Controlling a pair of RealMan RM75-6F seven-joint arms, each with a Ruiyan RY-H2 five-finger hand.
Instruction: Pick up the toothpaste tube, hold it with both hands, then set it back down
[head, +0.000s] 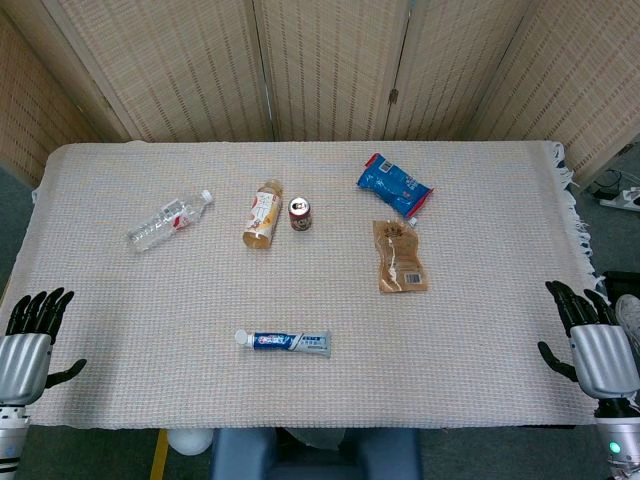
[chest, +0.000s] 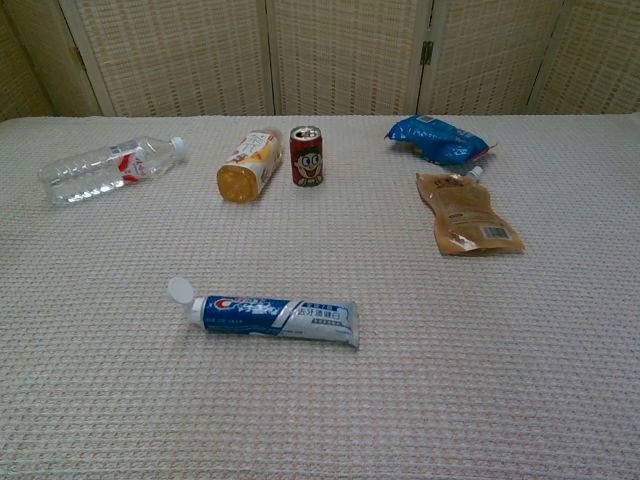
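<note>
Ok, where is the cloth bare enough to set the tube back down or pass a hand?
Bare cloth surrounds the toothpaste tube, reaching the left hand and right hand. It is crowded in the far row: water bottle, yellow bottle, red can, blue packet, brown pouch.

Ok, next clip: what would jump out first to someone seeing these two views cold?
Probably the blue-and-white toothpaste tube lying alone near the front edge of the cloth-covered table, cap end toward the robot's left. Next, the two robot hands, left hand and right hand, open at the front corners, touching nothing. Further back lies a loose row: a clear water bottle, an orange bottle, a small red can, a blue packet and a brown pouch.
</note>
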